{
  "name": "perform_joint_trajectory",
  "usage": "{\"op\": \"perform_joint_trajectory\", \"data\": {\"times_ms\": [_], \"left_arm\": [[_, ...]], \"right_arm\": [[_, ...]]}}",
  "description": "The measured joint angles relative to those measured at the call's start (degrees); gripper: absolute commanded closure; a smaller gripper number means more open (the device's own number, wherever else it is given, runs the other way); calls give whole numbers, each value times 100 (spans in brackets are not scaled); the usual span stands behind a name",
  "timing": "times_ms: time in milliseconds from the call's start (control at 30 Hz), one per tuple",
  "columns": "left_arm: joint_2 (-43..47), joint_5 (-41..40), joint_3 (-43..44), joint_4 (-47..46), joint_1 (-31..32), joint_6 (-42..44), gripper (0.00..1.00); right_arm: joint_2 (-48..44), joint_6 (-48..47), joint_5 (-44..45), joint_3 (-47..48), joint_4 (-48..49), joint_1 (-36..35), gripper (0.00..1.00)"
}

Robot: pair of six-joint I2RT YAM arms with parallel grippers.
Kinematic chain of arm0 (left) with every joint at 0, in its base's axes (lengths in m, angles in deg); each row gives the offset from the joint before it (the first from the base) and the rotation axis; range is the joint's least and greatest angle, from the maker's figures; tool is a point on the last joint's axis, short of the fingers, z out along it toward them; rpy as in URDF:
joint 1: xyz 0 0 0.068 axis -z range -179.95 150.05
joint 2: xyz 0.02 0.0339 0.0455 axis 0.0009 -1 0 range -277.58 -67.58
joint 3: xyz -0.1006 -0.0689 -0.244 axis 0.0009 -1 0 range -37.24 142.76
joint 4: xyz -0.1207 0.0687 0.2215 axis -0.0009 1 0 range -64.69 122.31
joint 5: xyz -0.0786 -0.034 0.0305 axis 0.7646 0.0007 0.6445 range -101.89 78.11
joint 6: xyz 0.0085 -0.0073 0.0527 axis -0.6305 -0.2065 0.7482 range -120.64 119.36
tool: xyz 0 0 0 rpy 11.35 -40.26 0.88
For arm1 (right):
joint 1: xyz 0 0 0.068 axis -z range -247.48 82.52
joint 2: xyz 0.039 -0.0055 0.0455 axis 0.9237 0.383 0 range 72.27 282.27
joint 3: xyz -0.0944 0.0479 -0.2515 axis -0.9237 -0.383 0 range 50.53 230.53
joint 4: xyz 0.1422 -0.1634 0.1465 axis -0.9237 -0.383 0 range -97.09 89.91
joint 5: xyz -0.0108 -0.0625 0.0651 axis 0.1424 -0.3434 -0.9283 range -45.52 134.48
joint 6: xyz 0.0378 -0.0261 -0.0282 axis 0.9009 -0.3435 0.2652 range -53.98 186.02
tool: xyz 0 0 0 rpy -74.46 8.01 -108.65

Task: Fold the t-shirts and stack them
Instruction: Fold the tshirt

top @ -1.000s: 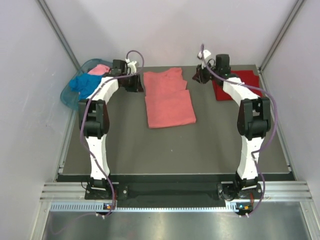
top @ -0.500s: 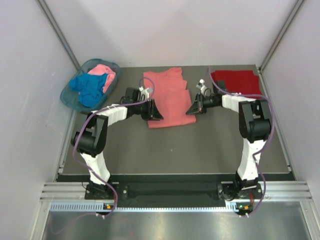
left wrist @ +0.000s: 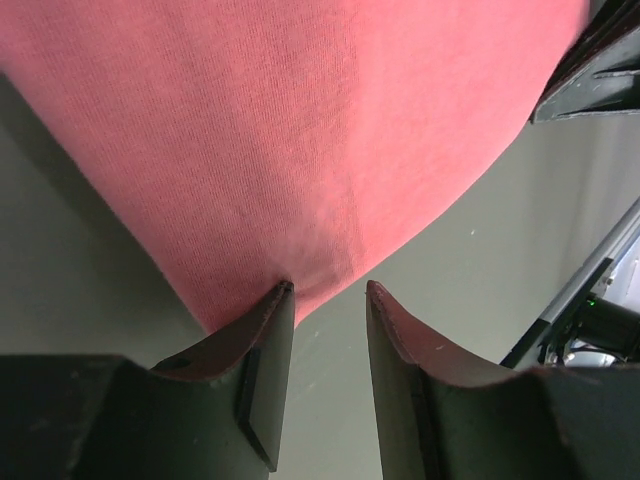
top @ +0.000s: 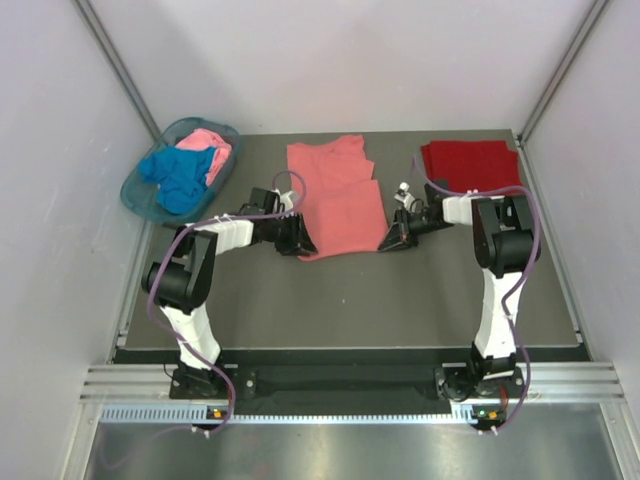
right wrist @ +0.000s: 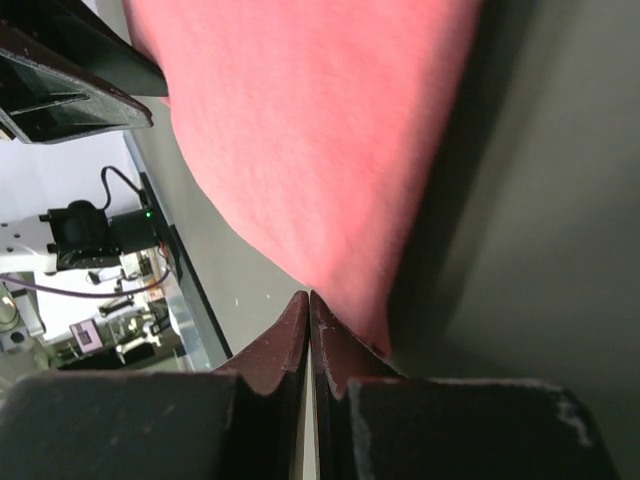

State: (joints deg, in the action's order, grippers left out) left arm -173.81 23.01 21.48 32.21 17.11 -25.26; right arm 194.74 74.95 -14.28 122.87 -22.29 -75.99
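A salmon-coral t-shirt [top: 335, 195] lies flat mid-table, partly folded. My left gripper [top: 300, 243] is low at its near-left corner. In the left wrist view the left gripper [left wrist: 327, 290] is open, and that corner of the salmon shirt [left wrist: 300, 130] reaches in between the fingertips [left wrist: 280, 300]. My right gripper [top: 390, 240] sits at the near-right corner. Seen from the right wrist, the right gripper [right wrist: 309, 297] is shut, pinching the edge of the salmon shirt [right wrist: 320, 130]. A dark red t-shirt [top: 470, 163] lies folded at the back right. Bright blue [top: 178, 175] and light pink [top: 210, 143] t-shirts sit bunched in the basket.
The translucent teal basket [top: 135, 190] stands at the table's back left corner. White walls close in on both sides and behind. Bare grey table [top: 350, 300] stretches between the salmon shirt and the arm bases.
Both arms swung from the back of the table down to the salmon shirt's near corners. The right gripper shut there, and the left one opened a little wider.
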Motion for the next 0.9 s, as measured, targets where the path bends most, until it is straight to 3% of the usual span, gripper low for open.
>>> {"op": "perform_joint_trajectory", "data": {"times_ms": [200, 300, 467, 567, 733, 900], "left_arm": [[52, -153, 11, 131, 0, 42, 59], [236, -352, 11, 389, -4, 83, 55], [885, -743, 214, 1294, -66, 258, 50], [1141, -660, 448, 1379, -107, 313, 49], [929, -286, 981, 1187, -131, 186, 50], [-114, 44, 1878, 767, -129, -101, 50]], "right_arm": [[0, -31, 24, -35, -74, 94, 100], [-129, -31, 114, -157, -116, 92, 99], [-929, 144, 675, -529, -332, 92, 99], [-1353, 343, 826, -487, -247, 59, 99], [-1202, 905, 914, 254, 234, -175, 99], [-160, 1587, 713, 1591, 1207, -619, 99]]}}
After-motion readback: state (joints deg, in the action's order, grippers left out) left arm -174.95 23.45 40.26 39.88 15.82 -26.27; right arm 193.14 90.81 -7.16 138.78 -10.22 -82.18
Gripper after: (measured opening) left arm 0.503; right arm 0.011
